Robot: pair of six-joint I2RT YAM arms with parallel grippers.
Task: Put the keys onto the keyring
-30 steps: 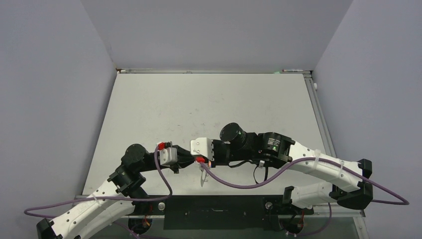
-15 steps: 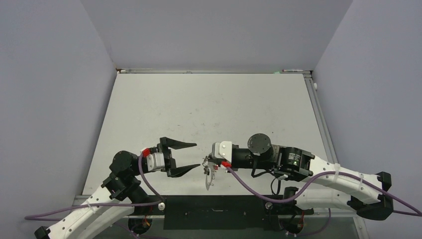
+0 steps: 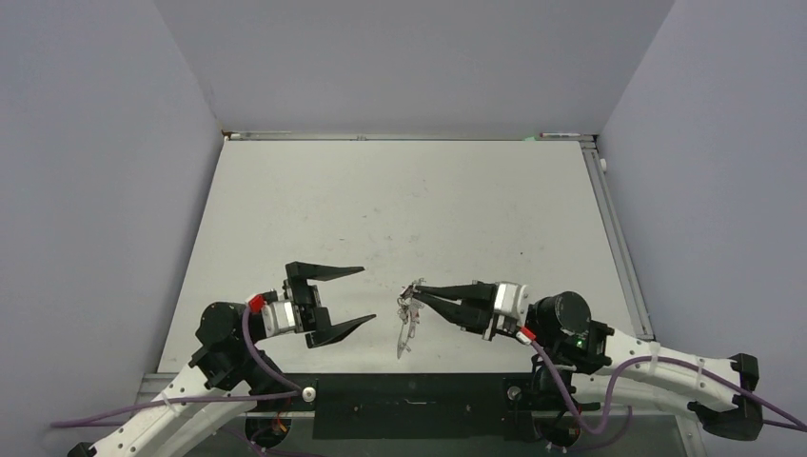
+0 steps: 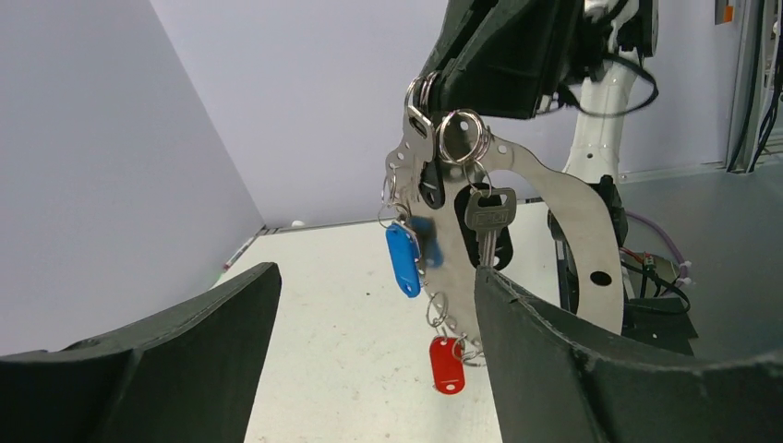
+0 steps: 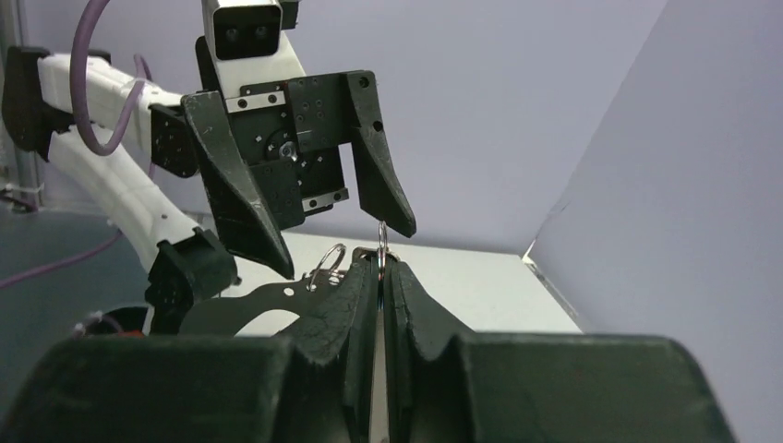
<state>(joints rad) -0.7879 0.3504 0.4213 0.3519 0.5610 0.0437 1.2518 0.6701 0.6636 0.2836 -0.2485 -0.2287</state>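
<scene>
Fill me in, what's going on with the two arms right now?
The right gripper, jaws shut, holds the keyring up off the table by its top. A silvery key, a blue tag and a red tag hang with it. The left gripper faces it from the side, jaws wide open, touching nothing.

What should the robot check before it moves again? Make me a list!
1. The right claw is shut on the keyring: ok.
2. The left claw is open and apart from the keyring: ok.
3. A key hangs from a small ring at the keyring's top: ok.
4. The blue tag and red tag dangle loose, not caught in a claw: ok.
5. Every key is already on: cannot tell.
6. The open left claw faces the hanging keyring: ok.
</scene>
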